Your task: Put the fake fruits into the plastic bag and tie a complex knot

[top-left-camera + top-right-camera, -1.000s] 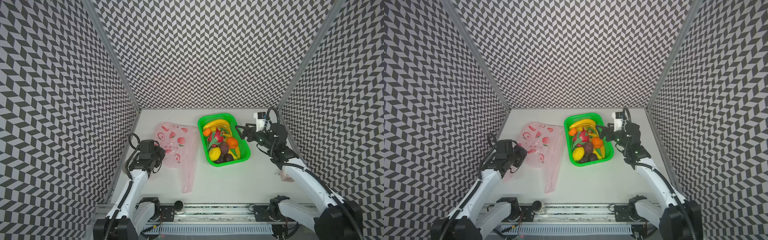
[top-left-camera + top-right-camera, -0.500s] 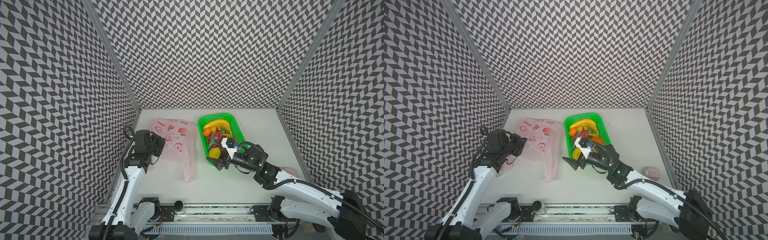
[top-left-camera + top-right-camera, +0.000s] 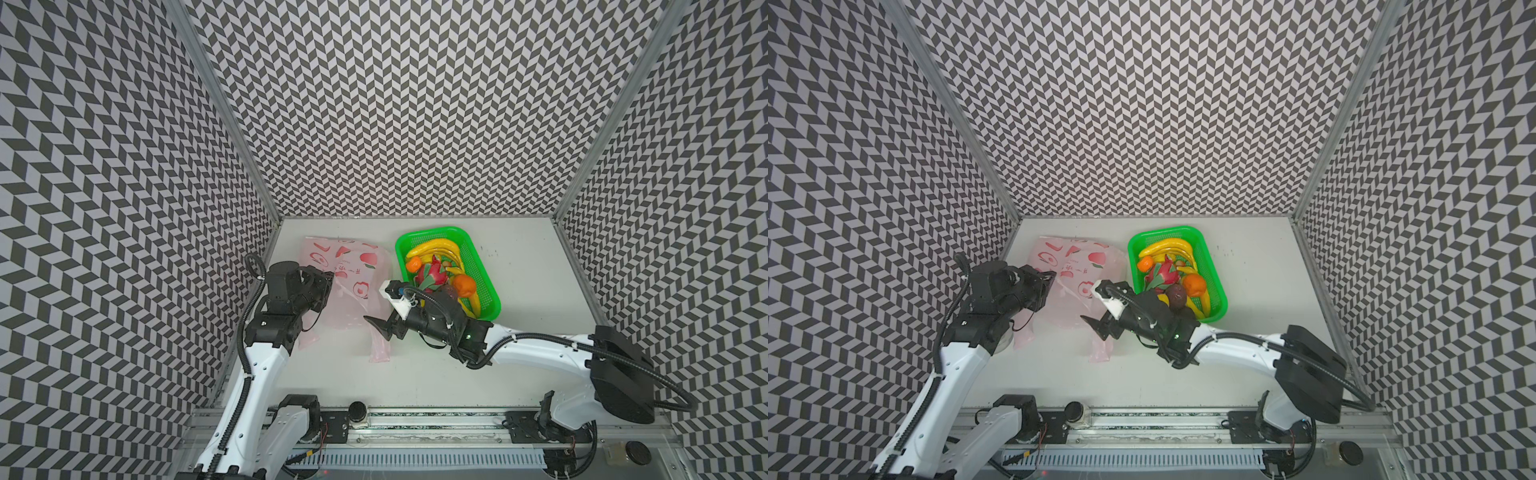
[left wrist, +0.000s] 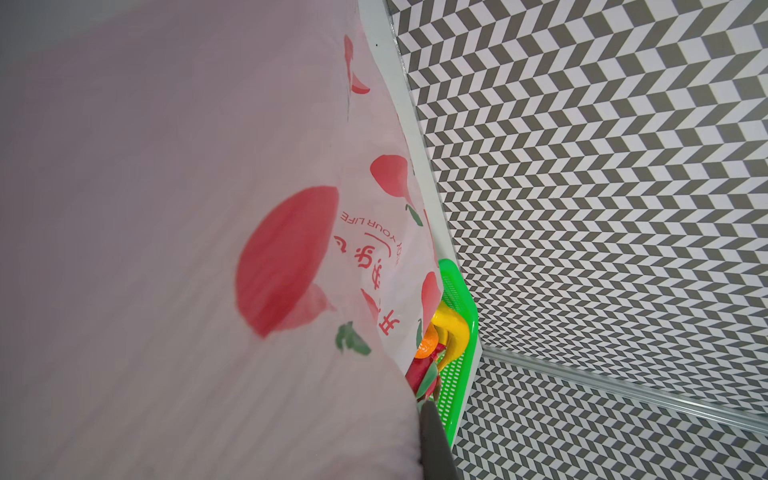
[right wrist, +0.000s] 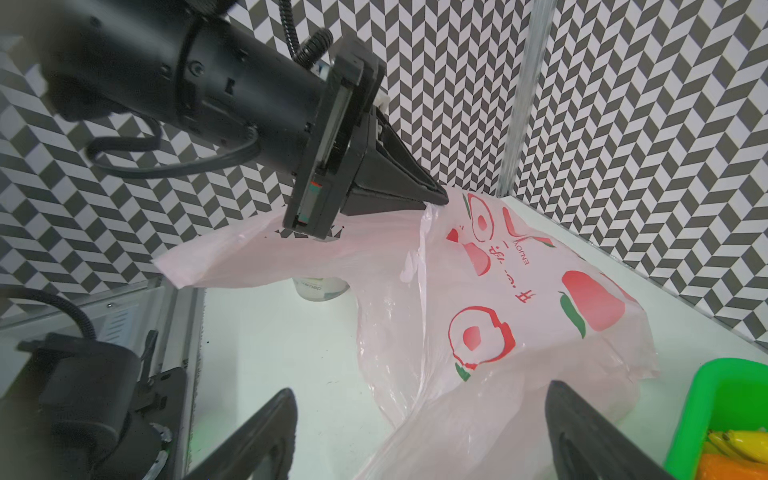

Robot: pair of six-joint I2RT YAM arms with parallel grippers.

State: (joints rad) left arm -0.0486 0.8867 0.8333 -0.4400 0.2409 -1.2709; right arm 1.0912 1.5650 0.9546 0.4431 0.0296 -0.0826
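In both top views the bag [image 3: 353,286] hangs from the left pincer beside the basket [image 3: 484,282] of fruits [image 3: 432,270]. The left wrist view shows mostly bag film. In the right wrist view the left pincer [image 5: 435,198] clamps the bag's edge. The right pincer [image 5: 419,436], spread wide, should pinch only the opposite layer.

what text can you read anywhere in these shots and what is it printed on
"YOUR LIFE": red print on the plastic bag, left wrist view
"ENJOY": red print, same bag, right wrist view
"开": red character on the bag; the brushy characters beside it are not readable
white container under the bag's handle: grey lettering, too blurred to read
top views: bag print too small to read
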